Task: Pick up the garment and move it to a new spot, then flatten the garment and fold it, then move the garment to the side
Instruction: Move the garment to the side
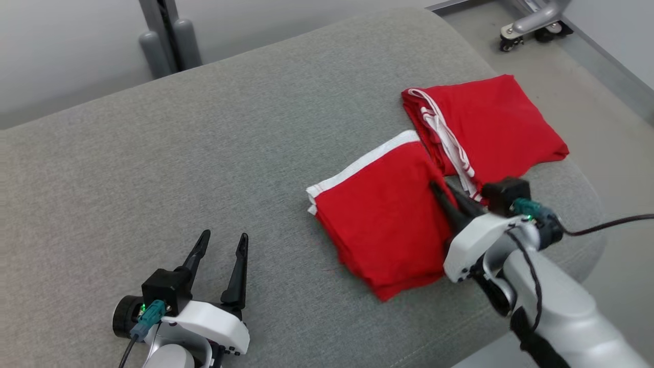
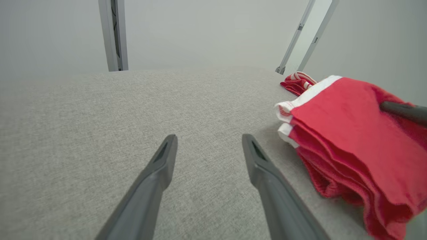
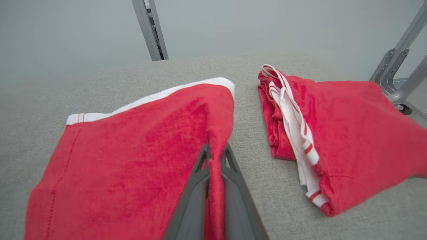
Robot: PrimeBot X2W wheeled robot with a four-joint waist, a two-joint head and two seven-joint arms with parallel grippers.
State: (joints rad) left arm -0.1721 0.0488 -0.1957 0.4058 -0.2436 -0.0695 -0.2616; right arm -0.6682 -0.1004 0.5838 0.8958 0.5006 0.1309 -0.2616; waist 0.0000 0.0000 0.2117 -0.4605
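Aslant — right gripper (image 1: 435, 186) tight on garment (image 1: 380, 225)

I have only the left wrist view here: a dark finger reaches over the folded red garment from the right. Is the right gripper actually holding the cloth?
Observer: Yes; the right wrist view shows the right gripper shut on a raised fold of the folded garment.
Operator: And the striped red scrap behind it, same piece?
Observer: No, that is a second red garment with striped white trim; a strip of grey cushion shows between the two.
Operator: Where does that one lie?
Observer: In the head view, beyond the held one, its far corner reaching the cushion's right edge.
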